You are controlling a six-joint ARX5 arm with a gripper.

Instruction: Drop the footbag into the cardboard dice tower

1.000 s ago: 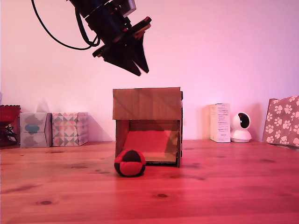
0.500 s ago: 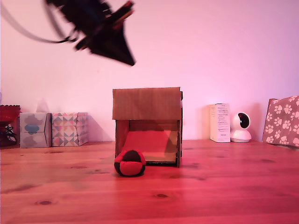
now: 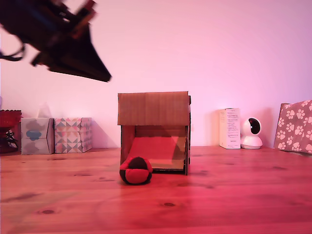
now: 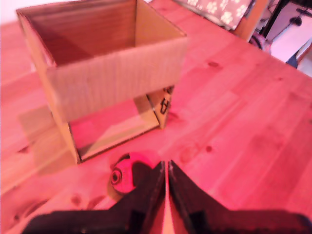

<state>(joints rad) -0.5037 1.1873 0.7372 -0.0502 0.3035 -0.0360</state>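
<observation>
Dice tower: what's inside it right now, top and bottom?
Nothing in the cardboard dice tower: the wrist view's open top shows bare inner walls, and the exterior view's lower opening shows only the sloped ramp. The footbag lies outside, on the table in front. The space beneath the ramp is hidden.

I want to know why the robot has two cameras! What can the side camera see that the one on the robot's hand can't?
Only the exterior view shows the two patterned tissue boxes, the white carton and the small white camera along the wall.

Only the wrist view looks down into the cardboard dice tower's open top, which shows nothing inside.

Both show the dice tower, the footbag lying on the wooden table just in front of the tower's lower opening, and the gripper, its fingers nearly together and holding nothing.
</observation>
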